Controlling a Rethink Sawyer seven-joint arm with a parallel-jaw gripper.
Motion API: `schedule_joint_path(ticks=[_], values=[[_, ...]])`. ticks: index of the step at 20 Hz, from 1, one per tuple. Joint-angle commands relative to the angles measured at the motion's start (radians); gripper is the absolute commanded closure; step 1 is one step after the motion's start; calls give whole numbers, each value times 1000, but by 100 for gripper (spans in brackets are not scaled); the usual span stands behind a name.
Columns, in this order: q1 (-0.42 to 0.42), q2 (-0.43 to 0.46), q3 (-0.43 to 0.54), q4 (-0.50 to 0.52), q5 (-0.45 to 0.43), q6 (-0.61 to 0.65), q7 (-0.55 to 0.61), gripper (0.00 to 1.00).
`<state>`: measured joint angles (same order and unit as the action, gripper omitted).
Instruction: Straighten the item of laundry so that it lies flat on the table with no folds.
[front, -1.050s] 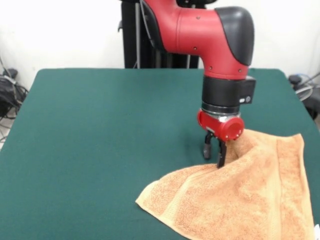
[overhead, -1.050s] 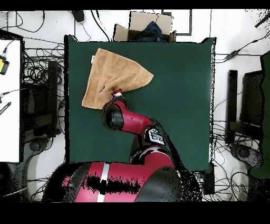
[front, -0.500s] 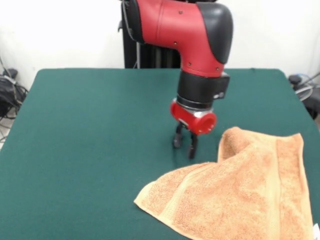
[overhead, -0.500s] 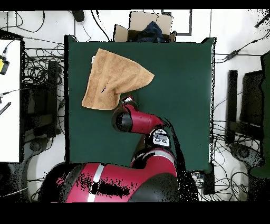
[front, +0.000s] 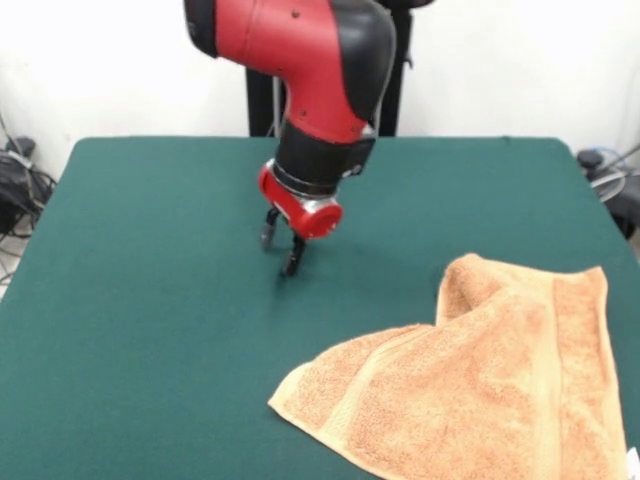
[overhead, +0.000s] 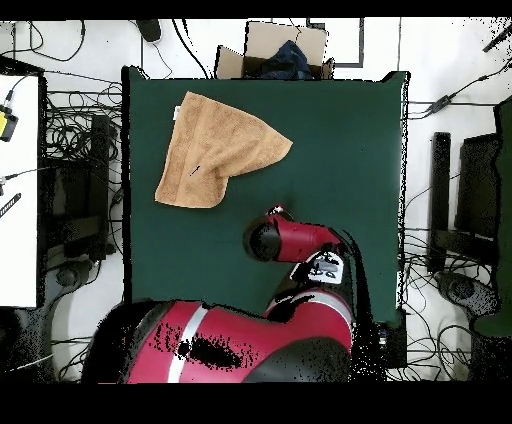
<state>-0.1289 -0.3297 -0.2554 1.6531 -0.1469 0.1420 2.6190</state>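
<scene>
The item of laundry (front: 480, 395), an orange-tan terry towel, lies at the front right of the green table (front: 150, 300). One corner is folded over, which gives it a pointed left end, and a raised hump (front: 468, 282) stands at its far edge. In the overhead view the towel (overhead: 215, 150) lies at the upper left of the table (overhead: 340, 140), with a small white tag (overhead: 177, 113) at its edge. My gripper (front: 280, 254) hangs open over bare felt, well left of the towel and touching nothing. From above, only the gripper's tip (overhead: 274, 212) shows beyond the arm.
A cardboard box (overhead: 285, 50) stands off the table's top edge in the overhead view. Cables lie on the floor around the table, and a white desk (overhead: 18, 190) stands at the left. My red arm (overhead: 295, 240) reaches over the table's lower middle.
The gripper left the towel's raised edge and moved left across the table in the front view. The towel stayed put, its hump still standing.
</scene>
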Motion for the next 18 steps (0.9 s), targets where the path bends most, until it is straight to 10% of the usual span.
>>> schedule_joint_path(ticks=[1,18], values=[[-65,-26,98,37,-67,132,-86,0],[-252,-229,485,259,-41,-65,27,0]])
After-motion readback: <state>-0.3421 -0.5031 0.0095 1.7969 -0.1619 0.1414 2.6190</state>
